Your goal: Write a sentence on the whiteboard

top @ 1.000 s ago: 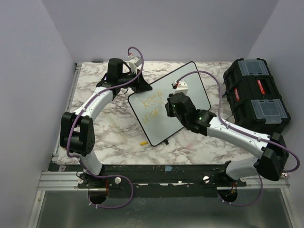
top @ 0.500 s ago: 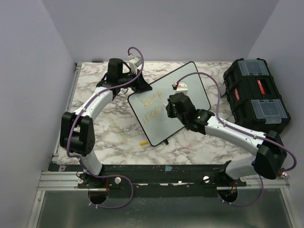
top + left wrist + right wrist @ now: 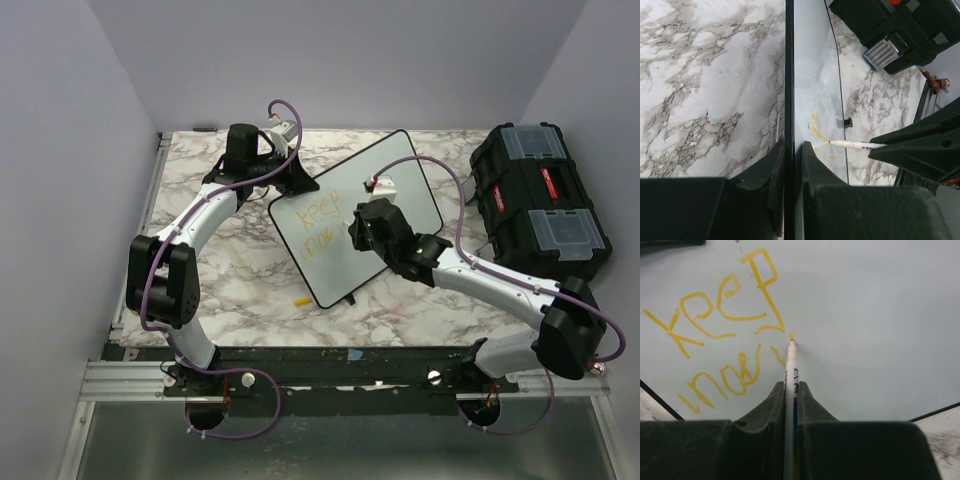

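Note:
The whiteboard (image 3: 400, 160) lies tilted on the marble table, its black rim showing edge-on in the left wrist view (image 3: 789, 75). My left gripper (image 3: 300, 186) (image 3: 790, 150) is shut on the board's far-left edge. A white marker (image 3: 791, 365) (image 3: 856, 145) is clamped in my right gripper (image 3: 358, 232) (image 3: 791, 388), its tip resting on the board just right of the second line. The sentence (image 3: 312, 228) (image 3: 725, 305) is in yellow-orange: "keep" above a shorter, partly legible second line (image 3: 730, 377).
A black toolbox (image 3: 540, 200) (image 3: 890, 25) stands at the right side of the table. A small yellow cap (image 3: 301, 300) lies on the marble near the board's front corner. A small white camera mount sits on my right arm, above the board. Purple walls enclose the table.
My right gripper has shifted slightly down with the marker, and the second line has gained a stroke. The left arm has stayed on the board's edge.

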Controlling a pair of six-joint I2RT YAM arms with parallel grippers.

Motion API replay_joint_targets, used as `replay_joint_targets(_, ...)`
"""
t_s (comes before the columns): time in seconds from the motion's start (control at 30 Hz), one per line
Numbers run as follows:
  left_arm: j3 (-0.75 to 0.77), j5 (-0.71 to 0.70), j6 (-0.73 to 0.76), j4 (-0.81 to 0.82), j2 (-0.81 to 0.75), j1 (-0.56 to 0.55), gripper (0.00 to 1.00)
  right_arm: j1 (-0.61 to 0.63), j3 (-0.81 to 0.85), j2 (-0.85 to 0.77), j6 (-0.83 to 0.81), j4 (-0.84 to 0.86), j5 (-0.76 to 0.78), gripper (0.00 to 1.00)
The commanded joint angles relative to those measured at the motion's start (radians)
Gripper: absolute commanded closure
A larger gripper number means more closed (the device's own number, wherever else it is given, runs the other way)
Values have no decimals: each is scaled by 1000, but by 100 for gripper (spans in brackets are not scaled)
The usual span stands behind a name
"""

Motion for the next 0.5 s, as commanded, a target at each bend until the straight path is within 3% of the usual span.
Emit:
replay_joint_targets(0.0,-30,55,108,-54,4,-41,100,-5,-67,-11,26,-28,-42,99)
replay_joint_targets(0.47,-30,56,106,-56,7,-40,100,-7,-14,14,5,-29,-13,99)
